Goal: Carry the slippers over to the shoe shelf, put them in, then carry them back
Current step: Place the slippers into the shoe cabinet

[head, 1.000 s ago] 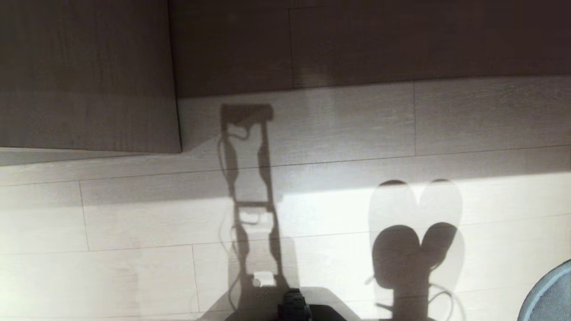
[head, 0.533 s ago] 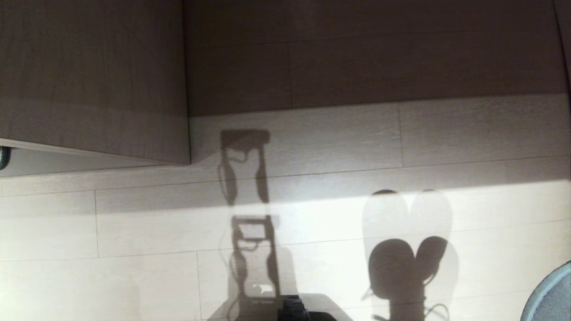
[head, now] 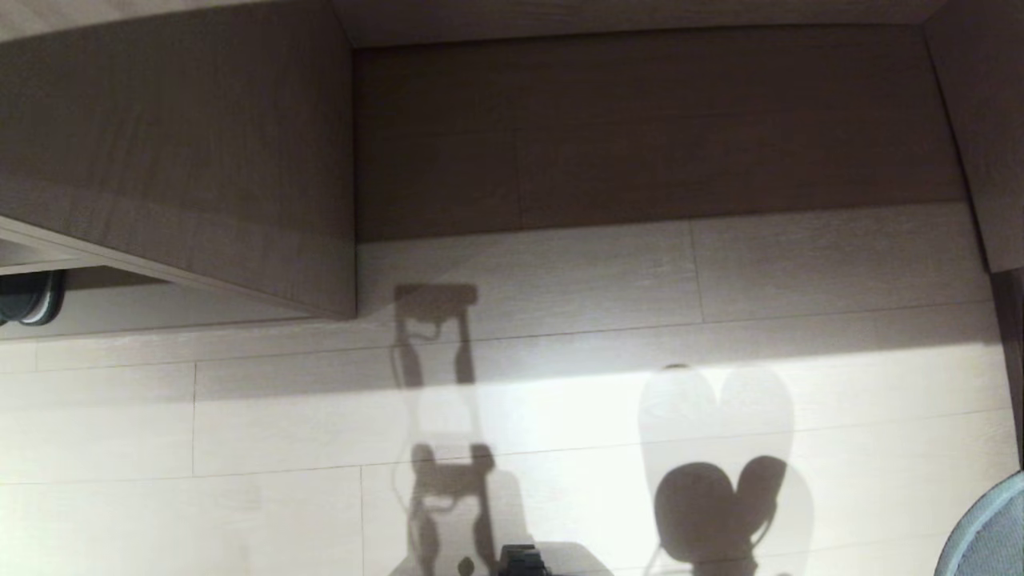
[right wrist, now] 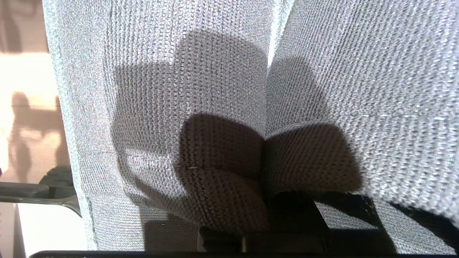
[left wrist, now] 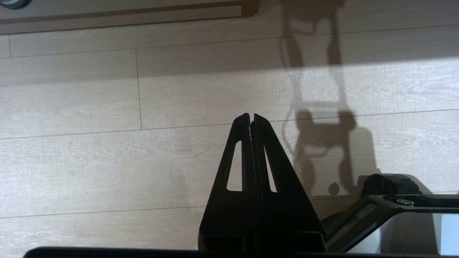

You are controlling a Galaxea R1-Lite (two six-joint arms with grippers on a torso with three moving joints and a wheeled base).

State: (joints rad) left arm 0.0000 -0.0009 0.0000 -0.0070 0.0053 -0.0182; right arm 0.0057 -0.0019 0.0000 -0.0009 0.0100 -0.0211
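The slippers (right wrist: 200, 71) are grey-blue knitted fabric and fill the right wrist view, two side by side. My right gripper (right wrist: 283, 218) is shut on the slippers, its dark fingers mostly buried under their bunched straps. In the head view only a rounded edge of a slipper (head: 988, 532) shows, at the bottom right corner. My left gripper (left wrist: 251, 116) is shut and holds nothing, hanging over bare floor. At the far left a low opening (head: 32, 276) under a wood-grain panel holds a dark shoe (head: 24, 298); I cannot tell if it is the shoe shelf.
A beige wood-grain cabinet side (head: 176, 152) stands at the left, and next to it a wide shadowed recess (head: 640, 128) with a bare floor. Another panel (head: 980, 120) closes the recess on the right. Pale plank floor (head: 240, 416) lies in front. My base (head: 520, 560) shows at the bottom.
The whole head view has slid down as the camera rises. More of the cabinet, the recess top and the dark shoe at left came into view. The arms stay still.
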